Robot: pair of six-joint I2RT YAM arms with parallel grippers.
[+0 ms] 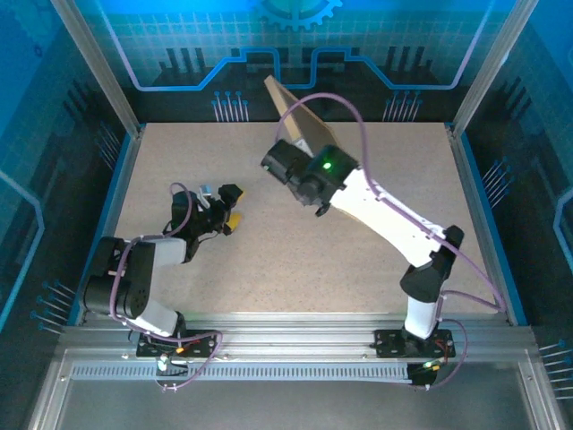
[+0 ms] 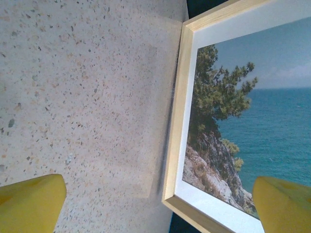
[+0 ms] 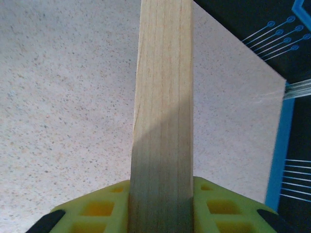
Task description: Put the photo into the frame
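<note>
The right claw (image 3: 163,206) clamps the wooden frame (image 3: 163,97) edge-on between its jaws, the rail rising straight ahead. The photo (image 2: 252,121) sits inside it, ahead-right of the wide-open left claw (image 2: 155,204).

Between the yellow fingers (image 2: 29,204) of your left gripper (image 2: 158,208): the frame (image 2: 177,111), pale blond wood, edging a white mat border (image 2: 243,24). Inside it the photo (image 2: 252,111) shows a dark green tree, grey-tan rocks, turquoise sea and hazy blue-grey sky. Left of the frame, the table (image 2: 87,87) is beige with fine dark speckles. Your right gripper (image 3: 162,204) has bright yellow pads (image 3: 97,208) either side of light, straight-grained wood. Ahead to its right, the backdrop (image 3: 243,19) is dark with thin blue lines.
</note>
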